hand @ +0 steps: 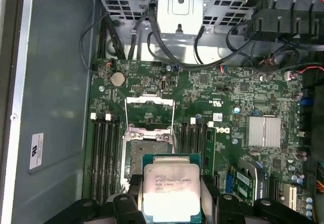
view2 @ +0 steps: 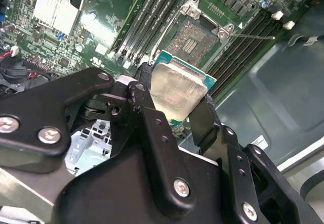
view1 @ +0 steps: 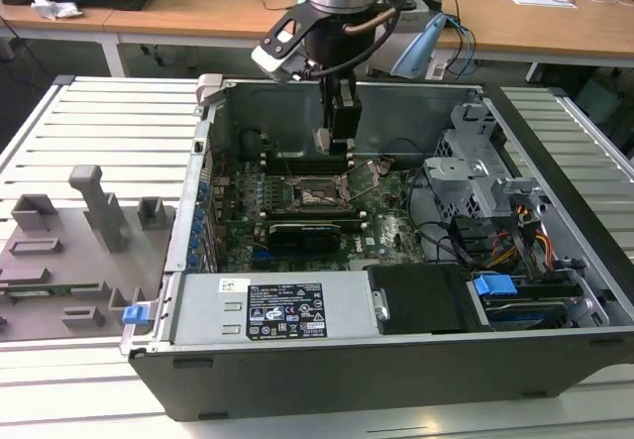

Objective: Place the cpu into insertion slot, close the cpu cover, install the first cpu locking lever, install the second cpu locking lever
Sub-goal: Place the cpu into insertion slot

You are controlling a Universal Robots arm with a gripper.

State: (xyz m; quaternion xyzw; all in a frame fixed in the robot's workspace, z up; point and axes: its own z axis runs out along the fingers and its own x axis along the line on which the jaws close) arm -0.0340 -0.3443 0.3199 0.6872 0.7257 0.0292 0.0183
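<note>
Cpu (view2: 177,90) between fingers (view2: 202,120) (clear above insertion slot (view2: 195,37))

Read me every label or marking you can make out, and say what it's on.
No text is legible enough to quote.
Top of the cpu, held in the gripper: printed lines, unreadable.
The power supply label: print too small.
The case wall sticker: too small.
The motherboard sticker: too small.

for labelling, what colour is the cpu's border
Teal-green, around the square silver-topped cpu, best in second wrist view.
</note>
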